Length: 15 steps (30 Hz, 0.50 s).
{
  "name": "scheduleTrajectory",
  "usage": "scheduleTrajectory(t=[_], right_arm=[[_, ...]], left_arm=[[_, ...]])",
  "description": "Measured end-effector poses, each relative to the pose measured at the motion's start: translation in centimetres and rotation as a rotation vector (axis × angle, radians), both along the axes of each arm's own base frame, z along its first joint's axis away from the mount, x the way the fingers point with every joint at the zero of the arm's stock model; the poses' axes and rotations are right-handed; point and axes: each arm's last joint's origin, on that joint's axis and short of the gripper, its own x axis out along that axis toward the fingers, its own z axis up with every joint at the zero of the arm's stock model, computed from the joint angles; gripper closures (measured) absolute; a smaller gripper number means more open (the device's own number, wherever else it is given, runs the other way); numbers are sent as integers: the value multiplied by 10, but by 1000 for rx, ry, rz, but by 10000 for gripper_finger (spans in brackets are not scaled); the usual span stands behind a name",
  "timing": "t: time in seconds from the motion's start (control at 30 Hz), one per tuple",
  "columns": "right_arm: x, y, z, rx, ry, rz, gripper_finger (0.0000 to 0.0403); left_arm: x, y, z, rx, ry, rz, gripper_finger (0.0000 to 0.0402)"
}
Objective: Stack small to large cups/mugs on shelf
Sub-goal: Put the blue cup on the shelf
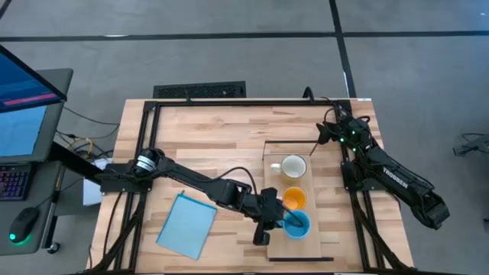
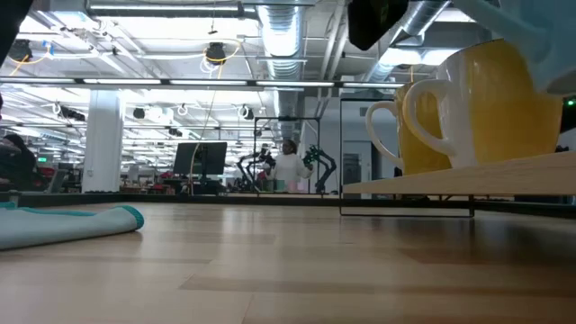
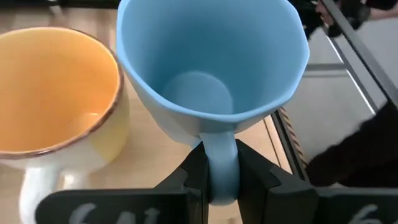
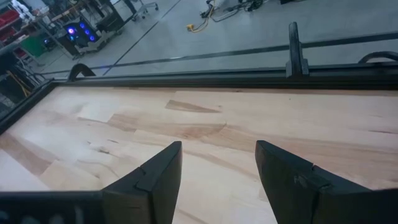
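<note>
Two mugs stand in a row on the pale wooden shelf [image 1: 321, 191] at the table's right: the cream mug [image 1: 293, 166] farthest, the orange mug [image 1: 294, 199] nearer, with the light blue mug [image 1: 296, 224] held above the shelf. My left gripper [image 1: 280, 219] is at the blue mug's left side, shut on its handle. In the left wrist view the blue mug [image 3: 211, 56] fills the picture with the orange mug [image 3: 56, 93] beside it. My right gripper [image 4: 217, 168] is open above bare tabletop near the table's far right corner. My left gripper pinches the blue mug's handle [image 3: 221, 165] between its two fingers [image 3: 193, 180], one on each side of the loop. It comes slanting down from the table's left. The mug stays upright with its mouth open upward; its base is off the shelf.
A flat light blue cloth [image 1: 187, 224] lies on the table's near left part. The shelf's thin dark frame [image 1: 302, 260] marks its near end. A dark rail [image 1: 252, 101] runs along the table's far edge. Bare wood lies between the cloth and the shelf.
</note>
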Motion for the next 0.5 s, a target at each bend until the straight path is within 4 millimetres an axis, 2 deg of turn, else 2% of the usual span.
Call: scheduleTrajectory(t=[0.13,0.3,0.5], right_arm=[[0,0,-1,6,2,2,177],[0,0,0,6,1,5,177],[1,1,0,7,-6,23,177]], left_arm=[[0,-8,-8,7,13,58,367],[6,-23,-33,-51,50,61,367],[8,-23,-30,-68,28,65,367]])
